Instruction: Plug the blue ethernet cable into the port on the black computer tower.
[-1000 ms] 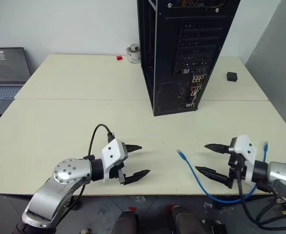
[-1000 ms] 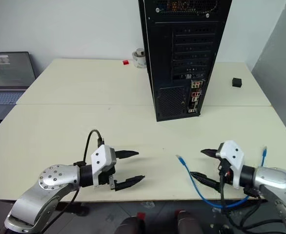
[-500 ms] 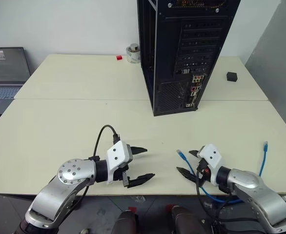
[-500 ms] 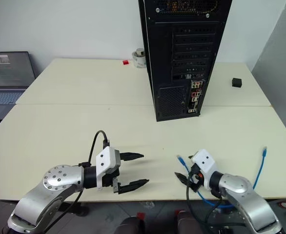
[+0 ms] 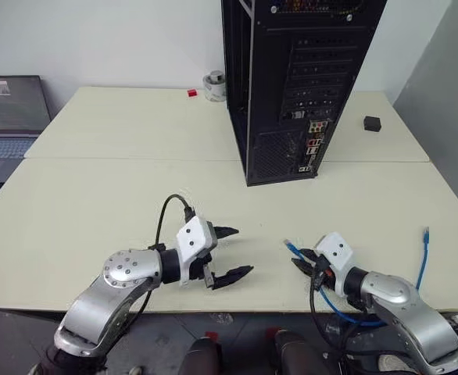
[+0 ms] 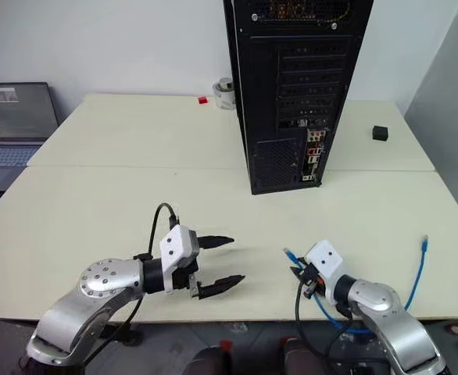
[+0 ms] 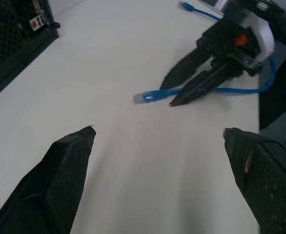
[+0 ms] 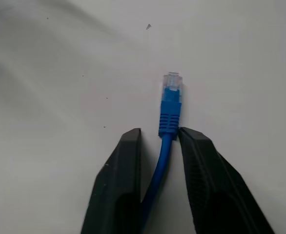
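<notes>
The black computer tower (image 5: 291,78) stands upright at the back of the cream table (image 5: 135,195), its rear panel facing me. The port lies within the rear connector cluster (image 5: 313,134) and is too small to single out. The blue ethernet cable (image 8: 171,92) lies on the table at the front right, and its other plug (image 5: 426,233) rests farther right. My right gripper (image 8: 158,131) is closing around the cable just behind the near plug (image 5: 289,246). My left gripper (image 5: 237,252) stands open a short way left of that plug, holding nothing.
A grey laptop (image 5: 6,117) sits off the table's left edge. A small white roll (image 5: 213,84) and a red block (image 5: 191,93) lie behind the tower's left side. At the back right is a small black block (image 5: 372,123). The cable loops over the front edge.
My right gripper came down and leftward to the cable's near plug and is closing around the cord behind it. The left gripper stayed open and hardly moved.
</notes>
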{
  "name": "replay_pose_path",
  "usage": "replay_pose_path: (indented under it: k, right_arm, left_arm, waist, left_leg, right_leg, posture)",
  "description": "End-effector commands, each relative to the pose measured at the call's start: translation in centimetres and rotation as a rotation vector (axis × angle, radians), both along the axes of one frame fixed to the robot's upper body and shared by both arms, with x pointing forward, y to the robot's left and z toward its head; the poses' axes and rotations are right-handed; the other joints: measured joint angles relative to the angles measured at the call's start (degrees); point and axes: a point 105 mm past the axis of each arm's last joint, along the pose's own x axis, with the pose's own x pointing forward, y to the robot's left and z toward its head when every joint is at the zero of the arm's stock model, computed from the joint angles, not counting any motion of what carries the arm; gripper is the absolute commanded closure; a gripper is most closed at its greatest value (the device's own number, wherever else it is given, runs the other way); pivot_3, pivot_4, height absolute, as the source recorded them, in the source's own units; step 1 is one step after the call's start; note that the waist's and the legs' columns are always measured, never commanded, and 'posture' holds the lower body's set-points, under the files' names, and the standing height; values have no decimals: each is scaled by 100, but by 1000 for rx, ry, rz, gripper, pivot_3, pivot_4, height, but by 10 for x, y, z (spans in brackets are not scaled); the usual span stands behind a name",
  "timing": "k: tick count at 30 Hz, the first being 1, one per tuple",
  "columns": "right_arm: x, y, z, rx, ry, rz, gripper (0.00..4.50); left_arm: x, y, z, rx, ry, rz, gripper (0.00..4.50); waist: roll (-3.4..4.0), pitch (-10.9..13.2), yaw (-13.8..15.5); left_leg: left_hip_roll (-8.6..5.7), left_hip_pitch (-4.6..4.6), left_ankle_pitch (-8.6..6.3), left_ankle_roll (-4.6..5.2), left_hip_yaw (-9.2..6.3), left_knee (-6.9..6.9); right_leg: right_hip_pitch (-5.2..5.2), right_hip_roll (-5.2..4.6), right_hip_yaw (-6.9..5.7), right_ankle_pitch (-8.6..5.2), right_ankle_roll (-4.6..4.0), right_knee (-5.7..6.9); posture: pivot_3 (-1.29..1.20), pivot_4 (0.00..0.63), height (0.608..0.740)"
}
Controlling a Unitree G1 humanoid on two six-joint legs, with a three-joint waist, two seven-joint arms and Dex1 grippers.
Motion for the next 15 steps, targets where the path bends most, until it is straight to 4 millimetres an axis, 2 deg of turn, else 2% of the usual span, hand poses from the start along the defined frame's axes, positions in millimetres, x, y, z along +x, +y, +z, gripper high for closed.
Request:
replay_pose_path:
  k: [1, 2, 3, 9, 15]
  right_arm:
    - [4, -1, 9, -16, -40, 19, 4162]
    - [5, 0, 12, -15, -49, 35, 4397]
    - [6, 1, 14, -14, -54, 45, 4450]
    - [5, 23, 43, -20, -113, 301, 4466]
    - [4, 41, 56, -63, -89, 536, 4477]
  left_arm:
    - [5, -4, 4, -13, -26, -2, 0]
    - [6, -3, 3, -11, -25, -2, 0]
    - [8, -3, 3, -9, -25, -2, 0]
    - [9, -5, -3, 49, -15, -118, 0]
    - [16, -3, -4, 107, -43, -207, 0]
  waist:
    - [0, 0, 0]
    - [0, 0, 0]
    - [0, 0, -2]
    - [1, 1, -18]
    - [1, 2, -9]
  left_leg:
    - [0, 0, 0, 0, 0, 0]
    - [0, -1, 0, 0, 0, -1]
    - [0, -1, 0, 0, -1, 0]
    - [-4, 0, 0, 0, 3, 0]
    - [-3, -3, 0, 0, -1, -3]
  right_leg:
    - [0, 0, 0, 0, -1, 0]
    - [-1, 0, 0, 4, -6, 0]
    - [-1, 0, -1, 15, -25, 0]
    - [-2, 3, 0, 15, -25, 0]
    - [-3, 10, -13, 13, -31, -1]
  posture:
    - [0, 150, 740]
    - [0, 150, 740]
    - [0, 150, 740]
    - [0, 150, 740]
    - [0, 150, 740]
